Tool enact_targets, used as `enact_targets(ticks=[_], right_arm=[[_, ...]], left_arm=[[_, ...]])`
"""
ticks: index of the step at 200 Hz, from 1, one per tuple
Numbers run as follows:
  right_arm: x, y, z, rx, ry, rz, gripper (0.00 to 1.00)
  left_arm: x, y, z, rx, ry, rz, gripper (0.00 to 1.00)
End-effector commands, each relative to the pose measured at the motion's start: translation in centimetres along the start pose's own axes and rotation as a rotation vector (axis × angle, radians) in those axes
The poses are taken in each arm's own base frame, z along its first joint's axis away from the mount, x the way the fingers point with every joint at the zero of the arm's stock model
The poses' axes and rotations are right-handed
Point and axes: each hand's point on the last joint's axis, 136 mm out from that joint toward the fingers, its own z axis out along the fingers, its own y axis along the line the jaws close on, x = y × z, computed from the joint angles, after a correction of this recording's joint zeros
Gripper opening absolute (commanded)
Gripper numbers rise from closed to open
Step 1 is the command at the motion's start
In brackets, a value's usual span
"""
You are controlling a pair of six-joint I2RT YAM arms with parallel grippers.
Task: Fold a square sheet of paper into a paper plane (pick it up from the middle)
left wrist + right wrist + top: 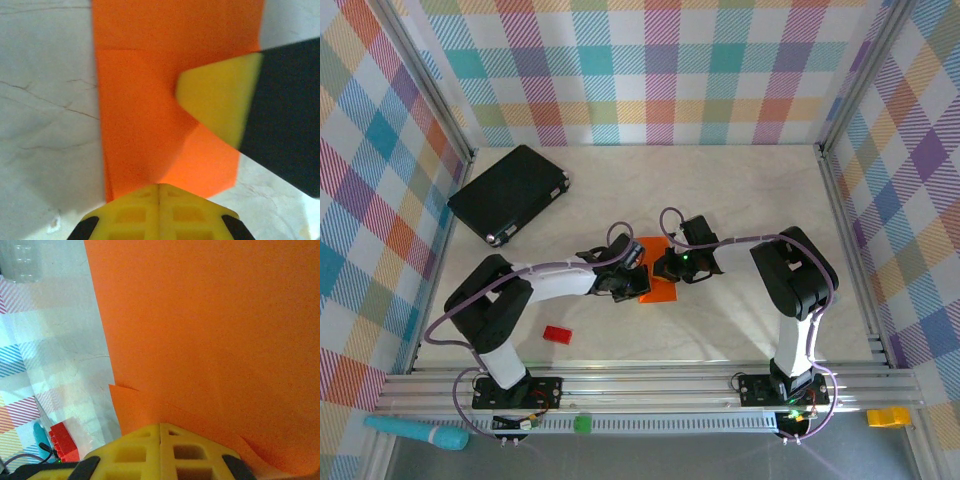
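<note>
The square sheet of paper (660,291) is bright orange and lies folded in layers on the table's middle. In the left wrist view the paper (140,100) shows a crease and an angled flap edge. My left gripper (640,279) is shut, and its tip (159,188) rests on the paper's near edge. My right gripper (666,268) is shut too, coming in from the right. One of its yellow fingertips (215,100) presses on the sheet. In the right wrist view its tip (160,426) sits on the paper (210,330) where layers overlap. The paper plane is in view.
A black flat case (510,193) lies at the back left. A small red block (557,334) (62,440) sits near the left arm's base. Checked walls enclose the table on three sides.
</note>
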Motion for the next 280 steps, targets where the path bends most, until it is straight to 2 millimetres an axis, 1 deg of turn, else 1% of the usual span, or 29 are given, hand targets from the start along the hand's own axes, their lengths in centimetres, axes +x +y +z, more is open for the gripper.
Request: enact_targets(ticks=[1, 26, 37, 44, 58, 74, 93, 106, 115, 127, 161, 195, 231, 254, 280], right_arm=[[4.6, -11.3, 1.0, 0.377, 0.084, 0.151, 0.01], [4.5, -11.1, 1.0, 0.369, 0.085, 0.147, 0.01], [4.4, -10.7, 1.0, 0.354, 0.088, 0.150, 0.01], [4.2, -10.0, 1.0, 0.330, 0.089, 0.150, 0.01], [3.4, -8.2, 0.7, 0.272, 0.082, 0.128, 0.02], [1.9, -5.3, -0.2, 0.219, 0.069, 0.071, 0.03], [-0.1, -1.6, -1.7, 0.162, 0.031, -0.004, 0.04], [-1.1, 0.7, -2.9, 0.127, 0.002, -0.046, 0.05], [-1.4, 1.8, -3.6, 0.110, -0.012, -0.063, 0.06], [-1.4, 2.6, -4.1, 0.090, -0.015, -0.073, 0.07], [0.5, 3.2, -3.6, 0.014, 0.045, -0.059, 0.07], [1.5, 3.3, -2.7, 0.015, 0.065, -0.078, 0.06], [2.1, 2.5, -0.9, 0.041, 0.097, -0.080, 0.04], [2.3, 2.1, -0.1, 0.045, 0.115, -0.077, 0.04], [2.5, 0.4, 0.4, 0.096, 0.122, -0.070, 0.03]], left_arm=[[0.0, 1.8, 0.3, -0.066, -0.006, -0.042, 0.00], [0.9, 3.3, 0.8, -0.100, 0.021, -0.070, 0.00], [1.4, 4.0, 1.0, -0.117, 0.033, -0.085, 0.00], [1.7, 4.5, 1.1, -0.129, 0.037, -0.095, 0.00], [2.0, 5.4, 1.2, -0.155, 0.038, -0.111, 0.00], [2.3, 5.9, 1.2, -0.174, 0.044, -0.117, 0.00], [2.5, 6.1, 1.4, -0.177, 0.054, -0.119, 0.00], [2.5, 6.0, 1.6, -0.174, 0.058, -0.120, 0.00], [2.5, 5.9, 1.6, -0.171, 0.061, -0.116, 0.00], [2.4, 5.8, 1.6, -0.168, 0.063, -0.111, 0.00], [2.5, 5.4, 1.7, -0.163, 0.075, -0.096, 0.00], [2.5, 5.4, 1.8, -0.158, 0.079, -0.095, 0.00], [2.6, 5.5, 1.9, -0.163, 0.083, -0.094, 0.00], [2.7, 5.6, 1.9, -0.168, 0.088, -0.097, 0.00], [2.9, 6.0, 1.9, -0.181, 0.093, -0.102, 0.00]])
